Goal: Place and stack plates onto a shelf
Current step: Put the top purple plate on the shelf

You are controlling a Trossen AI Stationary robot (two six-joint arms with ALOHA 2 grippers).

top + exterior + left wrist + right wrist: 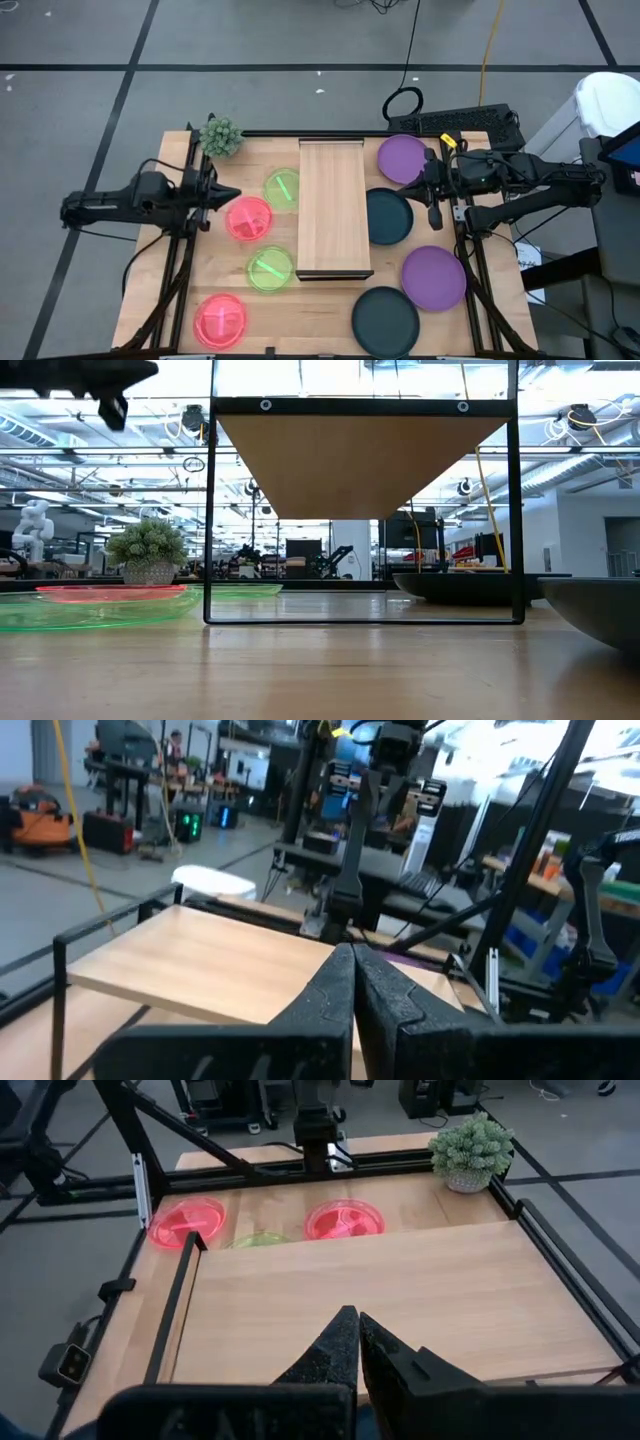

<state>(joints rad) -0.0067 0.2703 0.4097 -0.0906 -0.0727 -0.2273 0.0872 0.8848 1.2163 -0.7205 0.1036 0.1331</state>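
Observation:
The light-wood shelf (pixel 330 208) stands mid-table on a thin black frame. Left of it, two pink plates (pixel 248 218) (pixel 220 320) and two green plates (pixel 283 188) (pixel 270 268) lie flat on the tabletop. Right of it lie two purple plates (pixel 403 158) (pixel 434 277) and two dark teal plates (pixel 388 215) (pixel 385 320). My left gripper (pixel 232 195) is shut and hovers by the upper pink plate, pointing at the shelf (pixel 200 960). My right gripper (pixel 420 186) is shut between the far purple and upper teal plates, facing the shelf top (pixel 400 1290).
A small green plant (pixel 221 136) sits at the table's far left corner. Black frame rails (pixel 470 250) run along the table's left and right sides. The low view shows the shelf's underside (pixel 360 460) raised well above the tabletop on black legs.

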